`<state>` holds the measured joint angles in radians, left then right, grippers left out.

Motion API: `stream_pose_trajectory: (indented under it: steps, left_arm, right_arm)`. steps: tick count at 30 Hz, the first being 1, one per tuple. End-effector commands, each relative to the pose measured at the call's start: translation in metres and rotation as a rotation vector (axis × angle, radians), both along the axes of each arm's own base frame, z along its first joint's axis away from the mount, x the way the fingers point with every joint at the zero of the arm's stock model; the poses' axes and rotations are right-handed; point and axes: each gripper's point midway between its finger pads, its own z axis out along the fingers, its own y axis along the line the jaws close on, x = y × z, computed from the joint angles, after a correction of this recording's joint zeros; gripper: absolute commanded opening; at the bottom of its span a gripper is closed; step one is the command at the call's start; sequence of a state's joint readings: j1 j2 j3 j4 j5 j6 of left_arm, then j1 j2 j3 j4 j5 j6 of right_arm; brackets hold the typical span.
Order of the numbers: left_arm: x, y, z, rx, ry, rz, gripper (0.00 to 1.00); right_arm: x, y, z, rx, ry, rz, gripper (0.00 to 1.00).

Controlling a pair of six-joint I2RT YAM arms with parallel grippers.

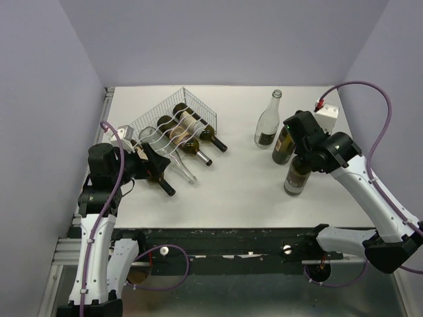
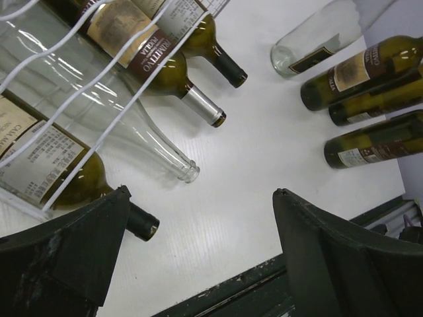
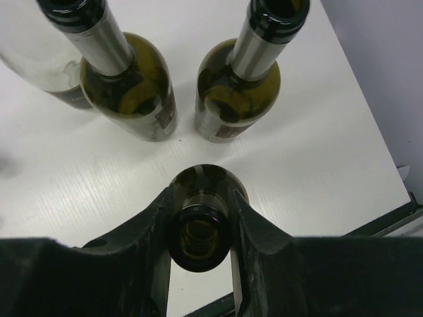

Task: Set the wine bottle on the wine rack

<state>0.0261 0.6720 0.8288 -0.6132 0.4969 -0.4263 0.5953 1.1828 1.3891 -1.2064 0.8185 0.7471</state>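
The wine rack point(image 1: 153, 113), a white wire tray, stands at the back left with several bottles lying in it. Its wires also show in the left wrist view point(image 2: 135, 94). My right gripper point(image 1: 301, 158) is shut on the neck of an upright dark green wine bottle point(image 1: 295, 179) that stands at the right. In the right wrist view the fingers point(image 3: 254, 218) press both sides of that bottle's neck point(image 3: 198, 231). My left gripper point(image 1: 154, 165) is open and empty by the rack's near corner. Its jaws point(image 2: 198, 191) stand wide apart over bare table, next to the nearest racked bottle's capped neck point(image 2: 142, 224).
An upright clear bottle point(image 1: 268, 122) and a green one point(image 1: 284, 145) stand just beyond the held bottle. The right wrist view shows two green bottles point(image 3: 129, 86), point(image 3: 241, 86) close ahead. The white box point(image 1: 327, 116) at the back right is my right arm's wrist camera. A black rail point(image 1: 231, 236) edges the table's front.
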Motion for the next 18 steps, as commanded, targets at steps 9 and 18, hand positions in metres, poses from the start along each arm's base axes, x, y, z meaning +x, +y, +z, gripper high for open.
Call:
stream_pose_trajectory:
  steps: [9, 18]
  left_arm:
    - [-0.028, -0.061, 0.028, -0.118, -0.207, -0.392, 0.98]
    - [-0.039, -0.113, 0.033, -0.143, -0.325, -0.552, 0.99]
  right_arm:
    - [0.015, 0.096, 0.051, 0.309, -0.030, 0.456, 0.01]
    - [0.009, 0.162, 0.079, 0.556, -0.041, 0.706, 0.01]
